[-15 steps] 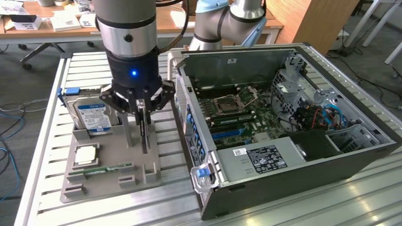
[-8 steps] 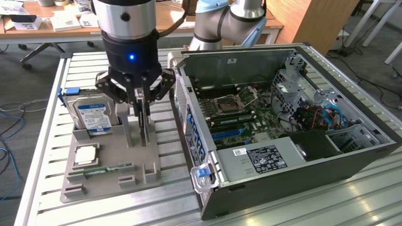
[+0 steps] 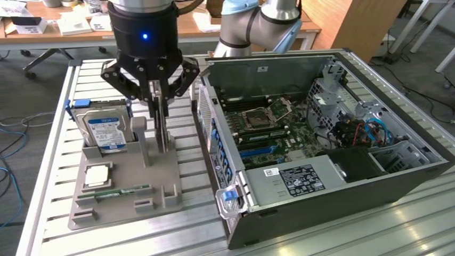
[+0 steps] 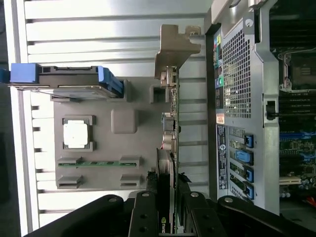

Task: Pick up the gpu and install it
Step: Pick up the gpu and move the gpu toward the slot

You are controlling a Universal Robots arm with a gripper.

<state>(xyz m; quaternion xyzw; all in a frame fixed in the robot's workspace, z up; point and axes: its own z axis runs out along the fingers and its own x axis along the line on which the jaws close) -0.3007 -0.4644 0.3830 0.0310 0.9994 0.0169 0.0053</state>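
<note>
Wrist view: gpu between fingers.

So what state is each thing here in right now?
pincer: closed on the gpu.
gpu: held upright on edge above the gray tray.
hard drive: standing in its tray slot.
processor chip: lying flat in its recess.
memory stick: resting in the tray.
computer case: side open.

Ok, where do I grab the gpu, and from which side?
The gpu is held on edge above the holder, lower edge not seated. So I'd keep to the upper long edge near mid-length, pinching across its flat faces, straight down from above, clear of the bracket. The gripper is already closed on it.
</note>
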